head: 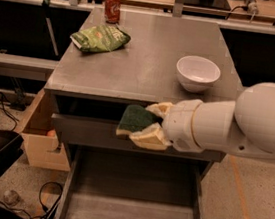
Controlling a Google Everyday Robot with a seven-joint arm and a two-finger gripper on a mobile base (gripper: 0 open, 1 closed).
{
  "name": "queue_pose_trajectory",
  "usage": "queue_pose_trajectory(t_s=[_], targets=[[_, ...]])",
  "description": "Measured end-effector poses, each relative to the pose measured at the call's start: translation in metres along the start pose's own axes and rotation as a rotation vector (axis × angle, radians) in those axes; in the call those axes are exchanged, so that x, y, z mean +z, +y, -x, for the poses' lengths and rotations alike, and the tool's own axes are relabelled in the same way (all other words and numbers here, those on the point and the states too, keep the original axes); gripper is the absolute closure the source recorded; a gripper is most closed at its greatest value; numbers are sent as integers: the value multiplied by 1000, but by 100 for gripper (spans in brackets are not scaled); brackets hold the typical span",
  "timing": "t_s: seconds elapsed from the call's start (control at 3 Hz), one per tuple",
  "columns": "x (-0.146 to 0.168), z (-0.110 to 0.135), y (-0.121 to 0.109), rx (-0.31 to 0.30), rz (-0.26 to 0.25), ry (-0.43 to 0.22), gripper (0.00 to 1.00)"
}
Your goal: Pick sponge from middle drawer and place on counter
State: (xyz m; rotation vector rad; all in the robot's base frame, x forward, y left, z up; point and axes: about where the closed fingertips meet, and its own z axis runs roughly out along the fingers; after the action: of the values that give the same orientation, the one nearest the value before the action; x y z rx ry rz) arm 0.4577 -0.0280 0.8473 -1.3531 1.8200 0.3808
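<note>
My gripper (148,121) is shut on the sponge (135,118), whose dark green face shows over a thin yellow layer. I hold it in the air just in front of the counter's front edge, above the open middle drawer (131,216). The drawer is pulled out at the bottom of the view and its plank floor is bare. The counter (144,57) is the flat grey top behind the sponge. My white arm reaches in from the right.
On the counter stand a white bowl (197,73) at the right, a crinkled green snack bag (100,38) at the left and a red can (112,6) at the back. A cardboard box (40,141) sits on the floor at the left.
</note>
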Motion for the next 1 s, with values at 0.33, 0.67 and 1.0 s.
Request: queue_pose_trajectory(t_s=[0.33, 0.67, 1.0], targets=[[4, 66, -26, -29, -61, -126, 100], [25, 88, -51, -85, -115, -202, 100], [24, 89, -51, -84, -114, -202, 100]])
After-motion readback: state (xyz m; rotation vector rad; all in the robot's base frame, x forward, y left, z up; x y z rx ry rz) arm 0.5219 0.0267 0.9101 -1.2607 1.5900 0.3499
